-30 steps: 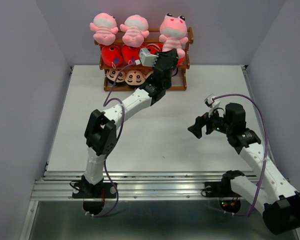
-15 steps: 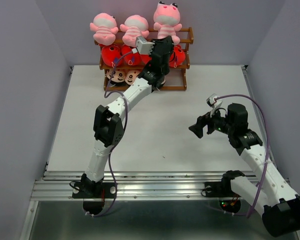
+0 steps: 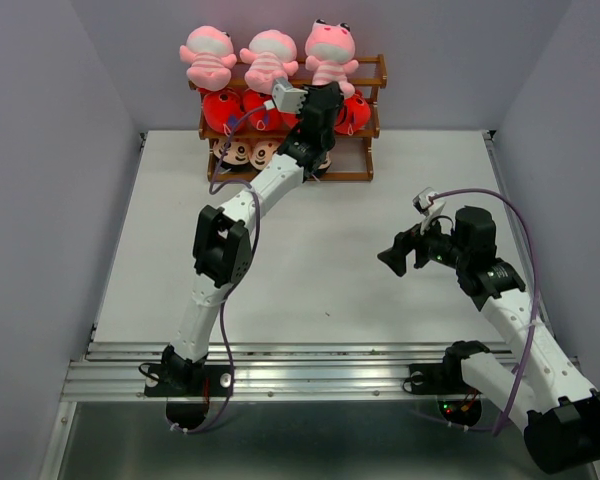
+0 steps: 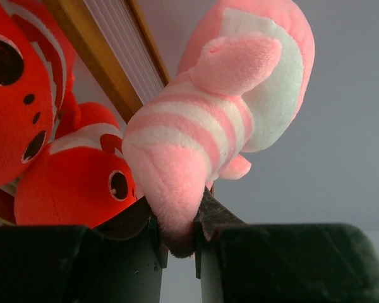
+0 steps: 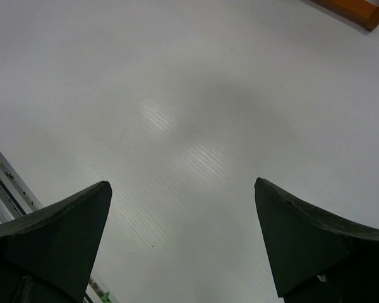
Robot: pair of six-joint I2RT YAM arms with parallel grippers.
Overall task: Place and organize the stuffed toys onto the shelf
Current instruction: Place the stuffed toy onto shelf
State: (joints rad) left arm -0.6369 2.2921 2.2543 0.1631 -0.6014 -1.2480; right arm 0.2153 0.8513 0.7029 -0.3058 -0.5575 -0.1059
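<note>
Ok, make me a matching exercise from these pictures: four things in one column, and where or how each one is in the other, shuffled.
Column one:
1. left fingers
2. right fingers
3. red-orange fish
4. boy dolls

Column two:
A. bottom tier of the shelf
B. shut on a pink striped toy at the top tier
C. middle tier
D. open above the table

Pairs: 1-B, 2-D, 3-C, 4-A

White arms (image 3: 270, 200), black joints (image 3: 220, 250), purple cables (image 3: 521, 243)
</note>
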